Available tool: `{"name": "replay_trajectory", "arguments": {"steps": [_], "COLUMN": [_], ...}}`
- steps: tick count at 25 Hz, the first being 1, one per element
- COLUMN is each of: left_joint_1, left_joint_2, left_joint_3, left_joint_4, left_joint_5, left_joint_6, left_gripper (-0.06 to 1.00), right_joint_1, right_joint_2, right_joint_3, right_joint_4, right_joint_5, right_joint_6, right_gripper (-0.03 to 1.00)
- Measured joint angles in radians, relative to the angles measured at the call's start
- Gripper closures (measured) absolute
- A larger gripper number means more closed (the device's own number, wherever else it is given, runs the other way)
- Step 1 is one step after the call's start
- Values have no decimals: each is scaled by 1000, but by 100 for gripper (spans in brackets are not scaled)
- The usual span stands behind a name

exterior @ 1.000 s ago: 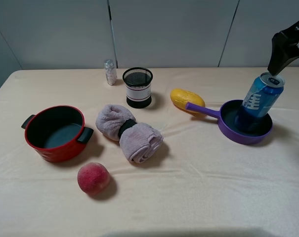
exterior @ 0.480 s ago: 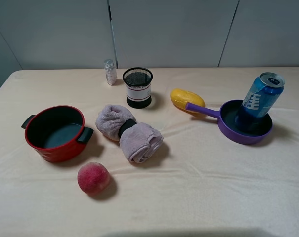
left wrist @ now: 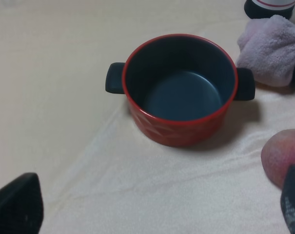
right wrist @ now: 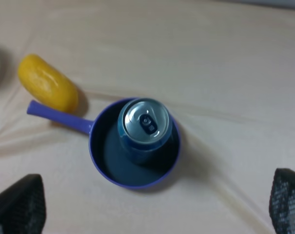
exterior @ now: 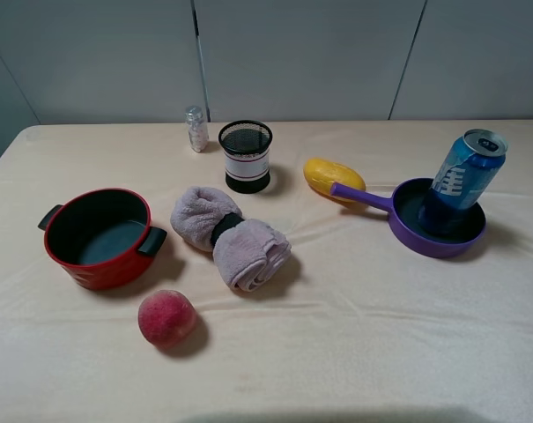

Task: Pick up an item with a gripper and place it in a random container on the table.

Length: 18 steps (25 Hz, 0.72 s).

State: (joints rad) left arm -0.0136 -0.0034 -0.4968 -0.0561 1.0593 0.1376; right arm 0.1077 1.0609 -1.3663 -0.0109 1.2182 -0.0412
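Note:
The blue drink can (exterior: 462,181) stands inside the purple frying pan (exterior: 412,236) at the right of the cream-yellow table (exterior: 354,352). The right wrist view looks down on the can's silver top (right wrist: 146,123) in the pan (right wrist: 101,168). My right gripper (right wrist: 152,207) is open and empty, high above the pan, its fingertips (right wrist: 20,204) spread wide. My left gripper (left wrist: 157,207) is open and empty, angled toward the red pot (left wrist: 179,90). Neither arm shows in the exterior high view.
A red two-handled pot (exterior: 99,236) sits at left, a peach (exterior: 167,319) in front of it. A rolled grey-pink towel (exterior: 231,236) lies mid-table. A black mesh cup (exterior: 246,155), a small shaker bottle (exterior: 196,129) and a yellow oval object (exterior: 334,176) stand further back.
My right arm, just above the can one second ago, has withdrawn up and to the right, out of the exterior high view. The can stays in the pan.

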Motion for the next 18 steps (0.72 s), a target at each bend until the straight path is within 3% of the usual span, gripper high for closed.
{"name": "replay_trajectory", "arguments": {"steps": [18], "left_joint_1": [0], "left_joint_2": [0], "left_joint_3": [0], "left_joint_4": [0], "left_joint_5": [0], "left_joint_6": [0], "left_gripper": [-4], "right_joint_1": [0], "right_joint_2": [-494], "right_joint_3": [489], "right_joint_4": [-4], "right_joint_5": [1], "right_joint_6": [22], "right_gripper": [27]}}
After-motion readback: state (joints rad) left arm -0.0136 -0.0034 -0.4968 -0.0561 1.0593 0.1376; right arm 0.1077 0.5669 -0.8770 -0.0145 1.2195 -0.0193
